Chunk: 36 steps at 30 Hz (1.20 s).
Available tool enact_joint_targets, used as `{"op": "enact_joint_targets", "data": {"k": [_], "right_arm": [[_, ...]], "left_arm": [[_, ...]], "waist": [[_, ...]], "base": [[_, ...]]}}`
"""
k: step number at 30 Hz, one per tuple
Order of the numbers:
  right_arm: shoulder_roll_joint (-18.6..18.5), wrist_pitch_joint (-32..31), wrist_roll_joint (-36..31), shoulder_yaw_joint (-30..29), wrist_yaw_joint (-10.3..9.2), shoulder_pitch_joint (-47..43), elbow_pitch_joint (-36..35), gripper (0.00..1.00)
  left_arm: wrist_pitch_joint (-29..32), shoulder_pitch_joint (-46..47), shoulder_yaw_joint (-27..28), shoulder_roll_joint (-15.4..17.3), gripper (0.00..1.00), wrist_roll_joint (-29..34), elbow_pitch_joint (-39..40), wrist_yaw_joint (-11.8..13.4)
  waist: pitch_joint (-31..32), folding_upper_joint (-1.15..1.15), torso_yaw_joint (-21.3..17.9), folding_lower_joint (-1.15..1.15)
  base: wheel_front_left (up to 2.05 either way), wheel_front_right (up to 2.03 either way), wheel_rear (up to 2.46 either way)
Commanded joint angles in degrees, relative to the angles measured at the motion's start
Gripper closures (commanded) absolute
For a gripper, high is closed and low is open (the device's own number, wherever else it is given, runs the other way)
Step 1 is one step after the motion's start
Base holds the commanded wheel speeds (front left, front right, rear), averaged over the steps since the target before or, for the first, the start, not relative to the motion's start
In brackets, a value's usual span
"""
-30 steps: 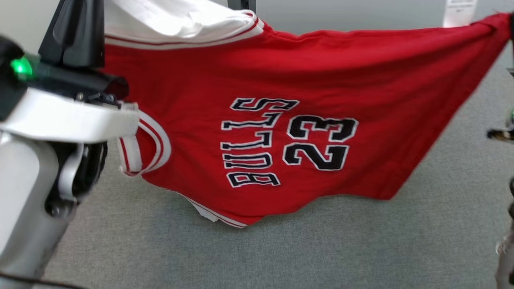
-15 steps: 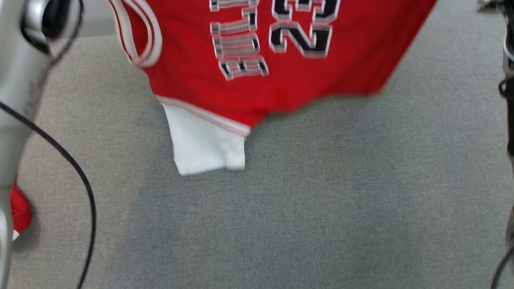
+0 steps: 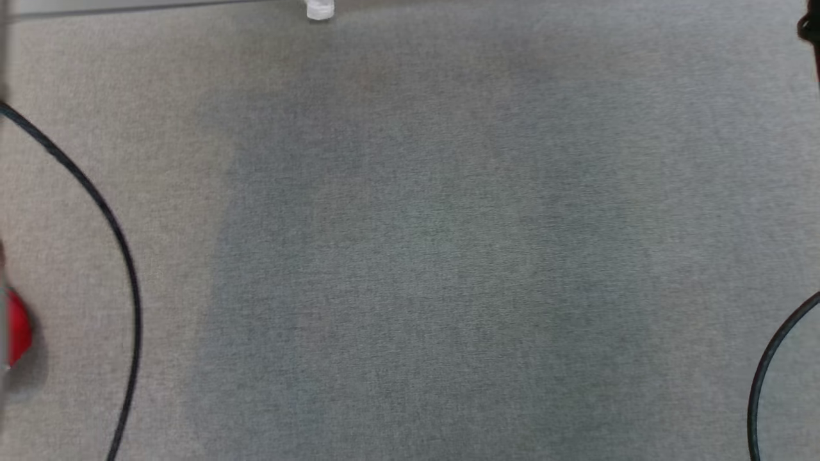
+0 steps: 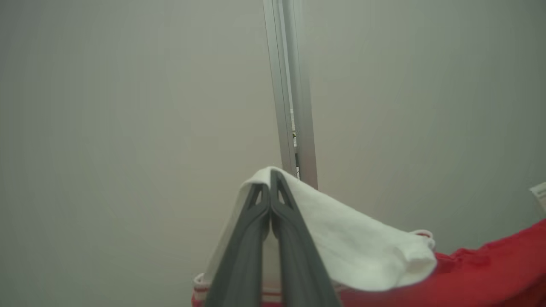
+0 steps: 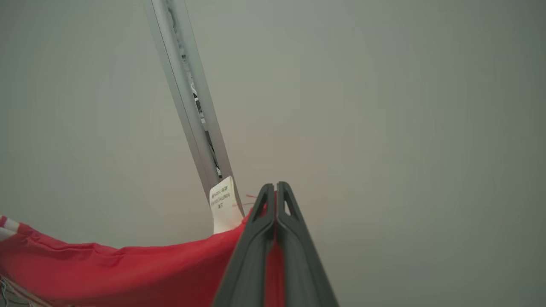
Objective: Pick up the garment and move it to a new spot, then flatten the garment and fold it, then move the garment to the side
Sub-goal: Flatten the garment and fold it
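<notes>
The garment is a red jersey with a white part. In the left wrist view my left gripper (image 4: 271, 174) is shut on the garment's white cloth (image 4: 349, 243), which drapes over the fingers, with red cloth (image 4: 490, 273) running off to the lower right. My right gripper (image 5: 276, 186) is shut on a red corner of the garment (image 5: 128, 264), beside its white label (image 5: 222, 204). Both hold it up in front of a pale wall. In the head view a white tip of the garment (image 3: 319, 9) hangs at the top edge.
The grey fabric table surface (image 3: 423, 256) spreads below. A black cable (image 3: 96, 205) curves down the left side and another cable (image 3: 769, 365) at the lower right. A red object (image 3: 16, 333) sits at the left edge. A metal post (image 4: 292, 106) stands on the wall.
The head picture has shifted, so the camera has moved. The red jersey has also gone out of its top, leaving a white tip there. Both grippers stay shut.
</notes>
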State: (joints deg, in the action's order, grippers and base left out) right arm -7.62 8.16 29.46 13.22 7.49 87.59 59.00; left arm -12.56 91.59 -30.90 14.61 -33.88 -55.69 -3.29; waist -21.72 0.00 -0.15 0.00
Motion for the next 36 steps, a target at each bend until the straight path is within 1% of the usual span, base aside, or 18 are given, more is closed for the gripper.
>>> {"op": "enact_joint_targets", "data": {"k": [1,3,6,8,10,11,13,16,17,20,23,26,30,32,36], "right_arm": [[-0.5,-0.5,0.0,1.2,0.01,-1.0,0.9,1.00],[-1.3,-0.4,-0.1,4.0,0.01,-3.5,2.6,1.00],[-2.8,-0.3,-1.1,9.6,0.01,-7.8,3.6,1.00],[-3.2,-0.2,-0.1,12.7,0.01,-11.5,3.7,1.00],[-3.0,0.1,3.0,14.3,0.00,-16.5,3.1,1.00],[-3.2,-0.1,3.9,15.4,0.00,-18.5,2.4,1.00],[-4.2,1.2,6.5,17.5,-0.01,-22.8,1.0,1.00],[-4.9,2.6,11.0,19.7,0.01,-29.8,-2.0,1.00],[-4.9,2.6,11.0,19.7,0.01,-29.8,-2.0,1.00],[-6.5,4.0,15.5,21.7,0.00,-36.7,-5.3,1.00],[-8.1,5.4,18.8,23.1,0.00,-42.5,-8.3,1.00],[-10.1,6.5,18.9,24.5,0.00,-47.2,-10.8,1.00],[-11.7,7.1,19.3,22.8,0.00,-52.9,-13.6,1.00],[-12.4,7.2,18.1,20.9,0.00,-56.0,-15.2,1.00],[-12.5,7.1,16.1,16.3,0.00,-62.4,-18.3,1.00]], "left_arm": [[-0.1,-1.2,0.2,-0.6,1.00,-0.9,-0.8,-0.5],[-0.2,-5.9,-0.1,-2.7,1.00,-2.3,-3.3,-1.5],[-1.2,-10.9,0.6,-4.4,1.00,-4.2,-4.9,-2.2],[-1.8,-15.5,1.3,-5.3,1.00,-5.4,-5.1,-2.4],[-2.2,-20.7,1.8,-6.1,1.00,-6.1,-4.5,-2.4],[-2.4,-23.0,2.0,-6.1,1.00,-6.3,-3.7,-2.5],[-2.6,-27.5,2.7,-5.5,1.00,-5.8,-1.1,-1.7],[-2.6,-36.5,4.1,-4.4,1.00,-4.2,5.6,-0.2],[-2.6,-36.5,4.1,-4.4,1.00,-4.2,5.6,-0.2],[-2.6,-46.3,5.4,-3.1,1.00,-2.9,13.1,1.6],[-2.6,-56.5,6.2,-1.4,1.00,-3.1,20.3,3.5],[-1.3,-65.6,6.0,1.1,1.00,-3.4,28.4,5.5],[3.8,-76.9,5.8,4.7,1.00,-4.5,41.1,9.8],[7.2,-82.2,5.6,6.5,1.00,-5.1,48.0,12.3],[13.3,-91.0,5.2,9.4,1.00,-6.4,60.6,17.0]], "waist": [[-1.0,0.00,0.9,0.00],[-1.5,0.00,1.4,0.00],[-1.7,0.00,2.0,0.00],[-1.6,0.00,2.1,0.00],[-1.2,0.00,2.1,0.00],[-1.2,0.00,1.9,0.00],[-0.7,0.00,2.0,0.00],[0.3,0.00,2.0,0.00],[0.3,0.00,2.0,0.00],[1.7,0.00,1.7,0.00],[3.3,0.00,1.3,0.00],[5.1,0.00,1.1,0.00],[8.1,0.00,1.3,0.00],[9.8,0.00,1.5,0.00],[12.5,0.00,2.1,0.00]], "base": [[0.00,0.00,0.00],[0.00,0.00,0.00],[0.00,0.00,0.00],[0.00,0.00,0.00],[0.00,0.00,0.00],[0.00,0.00,0.00],[0.00,0.00,0.00],[0.00,0.00,0.00],[0.00,0.00,0.00],[0.00,0.00,0.00],[0.00,0.00,0.00],[0.00,0.00,0.00],[0.00,0.00,0.00],[0.00,0.00,0.00],[0.00,0.00,0.00]]}}
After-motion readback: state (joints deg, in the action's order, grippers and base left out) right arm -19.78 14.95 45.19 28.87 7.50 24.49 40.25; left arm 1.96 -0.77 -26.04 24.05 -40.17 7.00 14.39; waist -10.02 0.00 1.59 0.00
